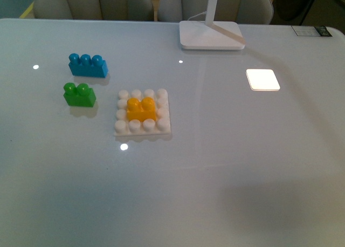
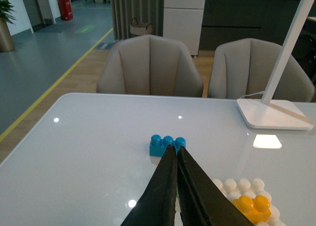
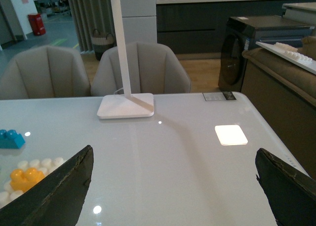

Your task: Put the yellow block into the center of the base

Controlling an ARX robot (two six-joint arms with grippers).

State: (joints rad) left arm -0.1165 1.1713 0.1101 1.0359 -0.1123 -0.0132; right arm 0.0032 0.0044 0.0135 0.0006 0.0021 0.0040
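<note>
The yellow block (image 1: 142, 109) sits studs-up at the centre of the base (image 1: 143, 128), apparently pressed in; light, rigid and slick, it is best pinched across its flat sides, while the left end effector (image 2: 176, 154) is closed and empty and the right end effector (image 3: 173, 186) gapes wide

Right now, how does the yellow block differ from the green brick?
The yellow block sits on the middle studs of the white base; the green brick stands on the bare table, left of the base. They also differ in colour: one is yellow-orange, the other green. Both are small, upright, have two round studs on top and look about the same size.
</note>
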